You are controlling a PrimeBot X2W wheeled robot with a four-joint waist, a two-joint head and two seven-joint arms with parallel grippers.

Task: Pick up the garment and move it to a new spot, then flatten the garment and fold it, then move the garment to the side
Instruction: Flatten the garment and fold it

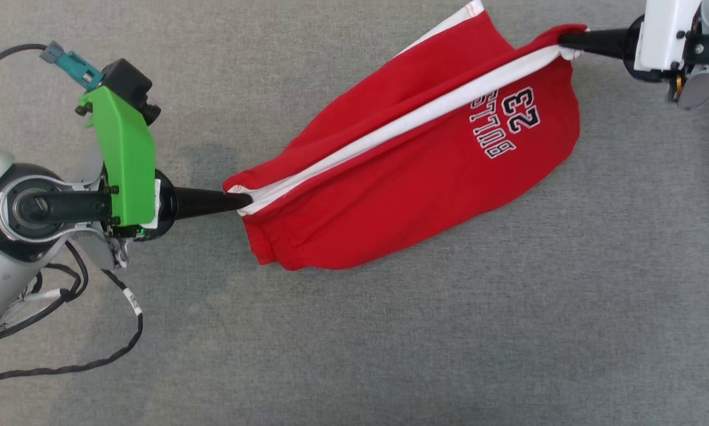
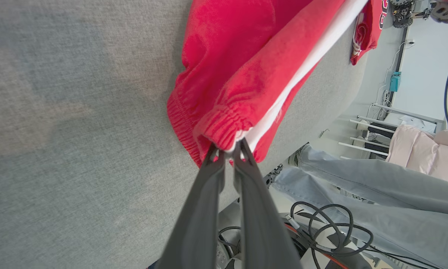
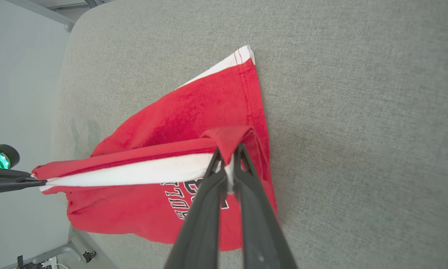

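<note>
The garment (image 1: 401, 177) is a pair of red shorts with a white side stripe and "BULLS 23" print, stretched diagonally over the grey cloth surface. My left gripper (image 1: 245, 201) is shut on the elastic waistband end (image 2: 224, 130) at centre left. At the top right, my right gripper (image 1: 564, 40) is shut on the hem end of the stripe (image 3: 227, 149). The stripe edge runs taut between the two grips, and the rest of the garment (image 3: 153, 209) hangs down to rest on the surface. The left gripper (image 3: 40, 182) also appears at the far left of the right wrist view.
The grey fabric surface (image 1: 508, 331) spreads wide around the shorts. Black cables (image 1: 94, 349) trail at the lower left. In the left wrist view, a person's legs in light jeans (image 2: 358, 186) stand beside the surface edge, with cables (image 2: 328, 231) below.
</note>
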